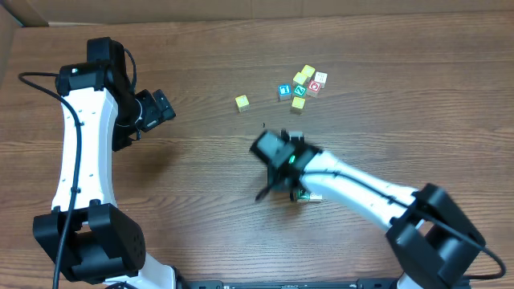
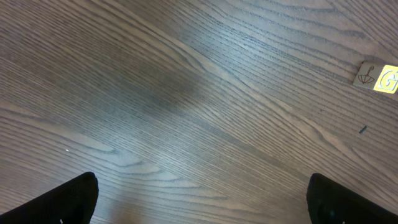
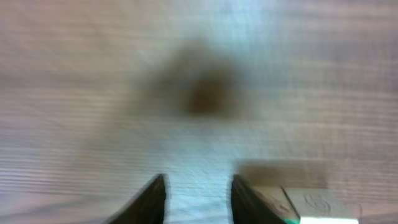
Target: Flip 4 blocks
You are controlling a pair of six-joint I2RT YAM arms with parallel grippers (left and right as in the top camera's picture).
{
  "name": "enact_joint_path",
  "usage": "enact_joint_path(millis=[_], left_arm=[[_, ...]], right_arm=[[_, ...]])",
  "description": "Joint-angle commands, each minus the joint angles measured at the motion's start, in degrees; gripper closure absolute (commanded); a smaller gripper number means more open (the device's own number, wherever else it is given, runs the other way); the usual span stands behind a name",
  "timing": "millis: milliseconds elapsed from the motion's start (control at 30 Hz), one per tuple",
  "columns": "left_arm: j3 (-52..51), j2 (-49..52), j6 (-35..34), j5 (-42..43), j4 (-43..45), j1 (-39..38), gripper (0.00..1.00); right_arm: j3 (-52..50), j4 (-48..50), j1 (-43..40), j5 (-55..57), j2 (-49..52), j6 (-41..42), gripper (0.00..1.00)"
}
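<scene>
Several tiny blocks lie clustered at the back of the table: a teal-faced one point(image 1: 299, 91), a yellow one point(image 1: 308, 71) and a second yellow one point(image 1: 298, 103). A yellow block point(image 1: 242, 102) lies alone to their left; in the left wrist view it shows a printed G point(image 2: 382, 79). A whitish block with a green edge point(image 1: 306, 195) point(image 3: 314, 203) rests on the table just outside my right gripper's finger point(image 3: 245, 200). The blurred right gripper point(image 1: 279, 183) point(image 3: 199, 199) is open over bare wood. My left gripper point(image 1: 165, 106) point(image 2: 202, 205) is wide open and holds nothing.
A blue-faced cube point(image 1: 283, 91), a red-faced cube point(image 1: 314, 87) and a white cube with a red print point(image 1: 320, 78) sit in the same cluster. The wooden table point(image 1: 201, 185) ends at a tan edge at the far back. The left arm stands along the left side.
</scene>
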Motion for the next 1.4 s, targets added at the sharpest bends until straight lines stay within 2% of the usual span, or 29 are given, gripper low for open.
enact_joint_path(millis=[0, 67, 233, 333, 567, 1000, 1100, 1200, 1367], left_arm=[[1.0, 0.2, -0.8, -0.4, -0.1, -0.1, 0.0], [1.0, 0.2, -0.8, -0.4, -0.1, -0.1, 0.01], [1.0, 0.2, -0.8, -0.4, -0.1, -0.1, 0.0], [1.0, 0.2, -0.8, -0.4, -0.1, -0.1, 0.0], [1.0, 0.2, -0.8, -0.4, -0.1, -0.1, 0.0], [1.0, 0.2, -0.8, -0.4, -0.1, -0.1, 0.0], [1.0, 0.2, -0.8, -0.4, -0.1, -0.1, 0.0], [1.0, 0.2, -0.8, -0.4, -0.1, -0.1, 0.0], [1.0, 0.2, -0.8, -0.4, -0.1, -0.1, 0.0]], right_arm=[[8.9, 0.5, -8.0, -9.6, 0.0, -6.4, 0.5], [13.4, 0.6, -13.4, -14.1, 0.0, -8.3, 0.42], [18.3, 1.0, -23.1, -15.4, 0.0, -9.3, 0.4], [18.3, 1.2, -25.9, -14.4, 0.5, -9.4, 0.38], [18.3, 2.8, -24.8, -10.6, 6.8, -9.5, 0.36], [18.3, 12.3, -22.0, -8.7, 18.8, -9.7, 0.32], [18.2, 14.2, -21.8, -8.2, 19.6, -9.7, 0.33], [18.2, 15.3, -21.8, -7.2, 19.7, -9.7, 0.39], [18.0, 16.0, -21.5, -2.4, 19.8, -9.7, 0.41]])
